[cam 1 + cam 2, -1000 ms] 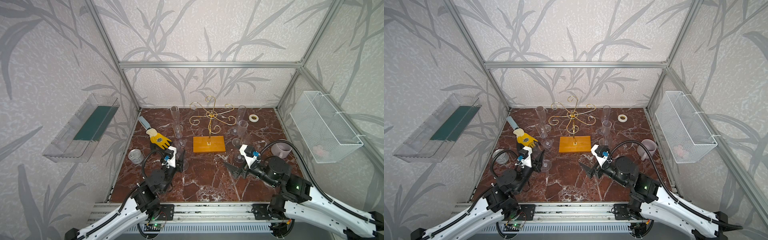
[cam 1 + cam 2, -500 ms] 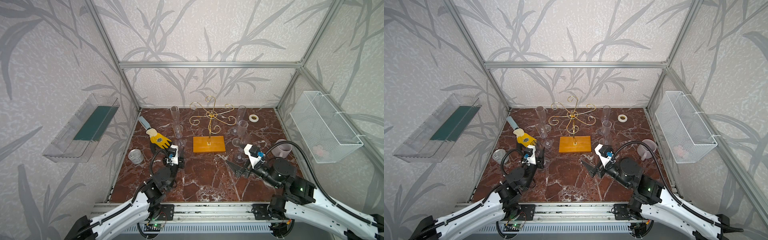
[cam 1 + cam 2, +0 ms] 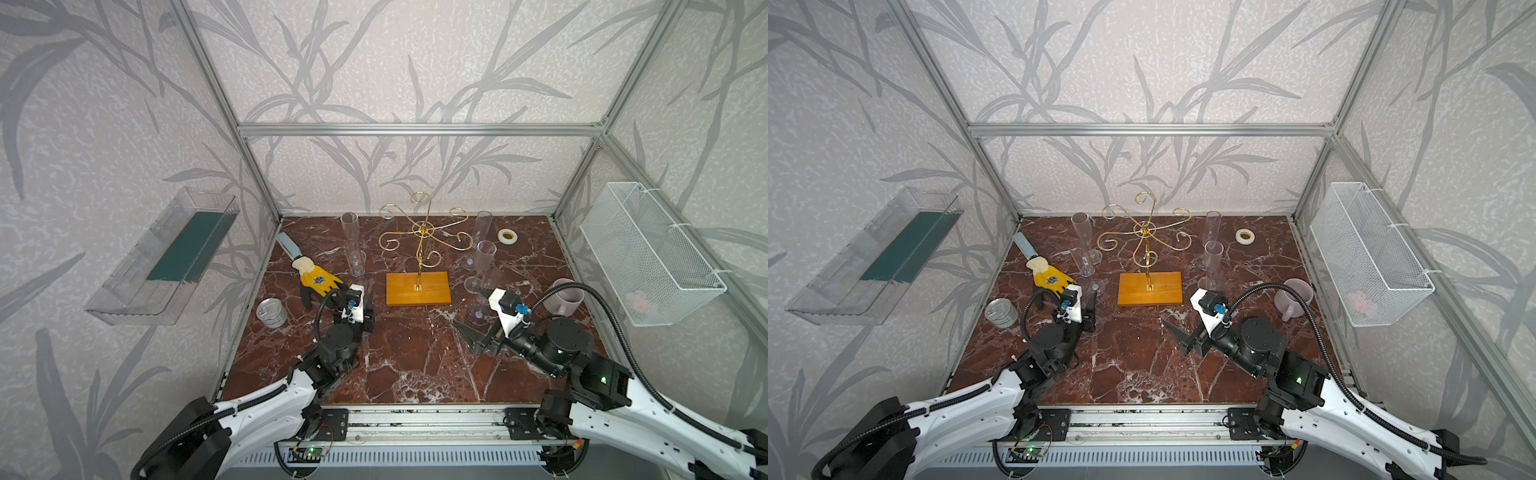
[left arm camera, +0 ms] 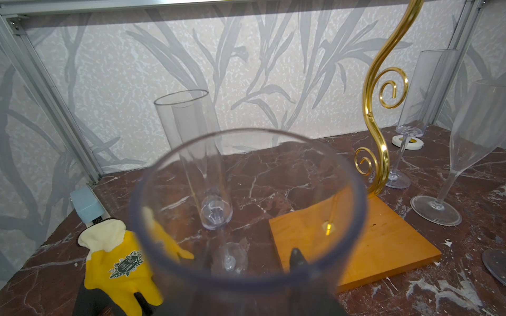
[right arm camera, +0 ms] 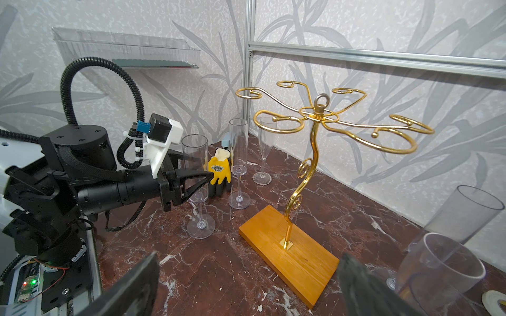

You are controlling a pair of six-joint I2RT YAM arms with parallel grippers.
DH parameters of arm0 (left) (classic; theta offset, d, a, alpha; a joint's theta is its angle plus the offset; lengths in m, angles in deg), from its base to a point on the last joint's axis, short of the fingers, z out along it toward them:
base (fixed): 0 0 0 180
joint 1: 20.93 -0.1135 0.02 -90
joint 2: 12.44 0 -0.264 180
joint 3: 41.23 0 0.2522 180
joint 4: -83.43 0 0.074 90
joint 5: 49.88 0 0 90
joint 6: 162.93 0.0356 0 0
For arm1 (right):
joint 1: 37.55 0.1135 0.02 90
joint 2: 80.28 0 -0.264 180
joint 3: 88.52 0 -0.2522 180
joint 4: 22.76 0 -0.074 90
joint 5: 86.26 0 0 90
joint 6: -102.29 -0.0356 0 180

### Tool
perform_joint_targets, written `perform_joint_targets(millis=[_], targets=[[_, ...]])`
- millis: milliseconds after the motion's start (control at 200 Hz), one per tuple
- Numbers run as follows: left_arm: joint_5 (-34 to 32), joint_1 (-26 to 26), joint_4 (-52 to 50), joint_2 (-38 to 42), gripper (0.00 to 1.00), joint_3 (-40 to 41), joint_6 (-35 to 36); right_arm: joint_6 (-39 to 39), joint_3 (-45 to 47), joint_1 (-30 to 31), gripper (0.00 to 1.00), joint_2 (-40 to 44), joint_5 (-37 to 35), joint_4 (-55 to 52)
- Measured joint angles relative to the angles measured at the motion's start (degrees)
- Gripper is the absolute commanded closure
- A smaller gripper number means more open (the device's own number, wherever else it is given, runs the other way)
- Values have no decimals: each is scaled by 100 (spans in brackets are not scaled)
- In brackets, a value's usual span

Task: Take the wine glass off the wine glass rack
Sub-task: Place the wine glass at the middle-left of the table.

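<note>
No legible text; glove (image 4: 116, 269) emblem unreadable

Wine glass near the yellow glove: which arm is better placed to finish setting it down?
Left. The left tool grips the wine glass, whose foot seems to rest on the table; the right tool hangs open and empty by the wine glass rack.
</note>
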Motion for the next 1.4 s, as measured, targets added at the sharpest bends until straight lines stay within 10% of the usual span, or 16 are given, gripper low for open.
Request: perform_joint_targets(millis=[540,1079,1399], targets=[[146,-131,763,-785,63,-55,-181,0,13,0,1,44,-81,-7],[258,-133,444,-496,1,-55,-415,4,42,0,1,151,-138,-46],[597,-133,-520,927,1,-120,-402,140,-59,0,1,120,-125,-188]])
